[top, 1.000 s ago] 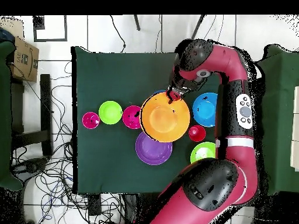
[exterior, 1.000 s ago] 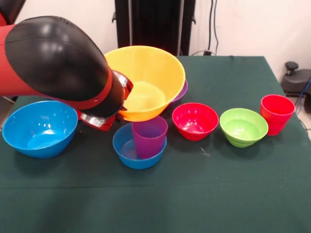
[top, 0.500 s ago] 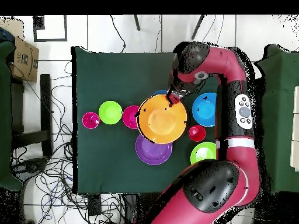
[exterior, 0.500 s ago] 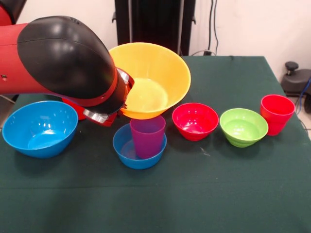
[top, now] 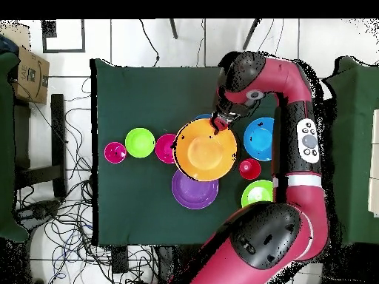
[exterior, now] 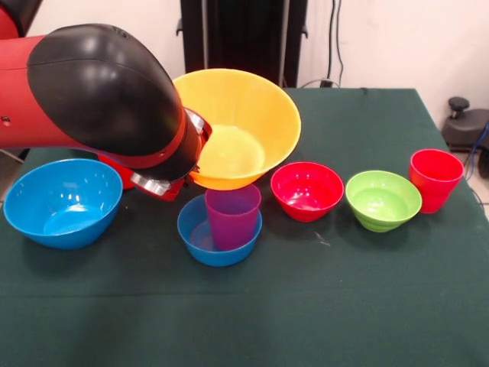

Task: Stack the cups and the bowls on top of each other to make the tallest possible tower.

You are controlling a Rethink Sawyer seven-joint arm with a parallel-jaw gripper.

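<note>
Front view: gripper (exterior: pixel 197 150) clamped on yellow bowl (exterior: pixel 241 126) rim, held tilted above purple cup (exterior: pixel 232 215) | likely light, stiff, slick plastic; rim pinch may swing

The red and black arm (exterior: pixel 92 99) is cut off by the front view's left and top edges, and its bulk hides part of the gripper there. Overhead, the large glossy yellow plastic bowl (top: pixel 206 150) covers most of the small blue bowl (top: pixel 203 116) and part of the large purple bowl (top: pixel 194 191); the gripper is closed on the yellow bowl's rim
</note>
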